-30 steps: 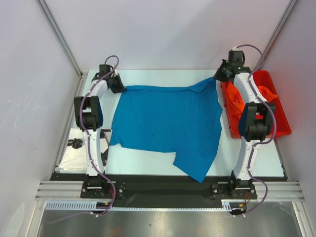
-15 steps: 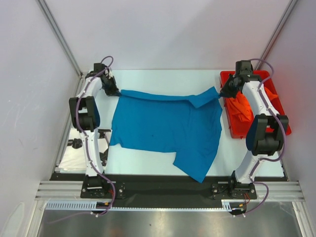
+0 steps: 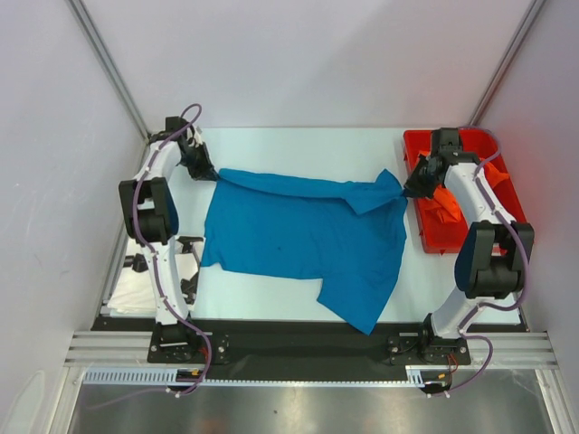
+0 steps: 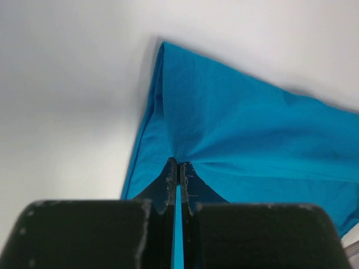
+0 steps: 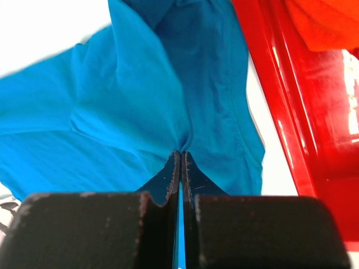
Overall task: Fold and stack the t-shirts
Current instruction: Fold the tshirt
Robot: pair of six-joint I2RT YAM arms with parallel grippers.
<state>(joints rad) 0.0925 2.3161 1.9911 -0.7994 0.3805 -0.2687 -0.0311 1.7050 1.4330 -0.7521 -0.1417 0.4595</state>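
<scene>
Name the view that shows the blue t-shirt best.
Top external: the blue t-shirt shows nearly whole. The wrist views show only bunched cloth pinched by the left end effector and the right end effector.

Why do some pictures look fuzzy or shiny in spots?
Left wrist view: the black body of the left end effector is out of focus, and a soft shadow edges the blue t-shirt. Right wrist view: white glare streaks the red bin. Top view: light is even, with a red glow on the wall beside the bin.

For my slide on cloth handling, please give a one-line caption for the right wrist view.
Right gripper shut on a fold of the blue t-shirt, beside the red bin holding orange cloth.
</scene>
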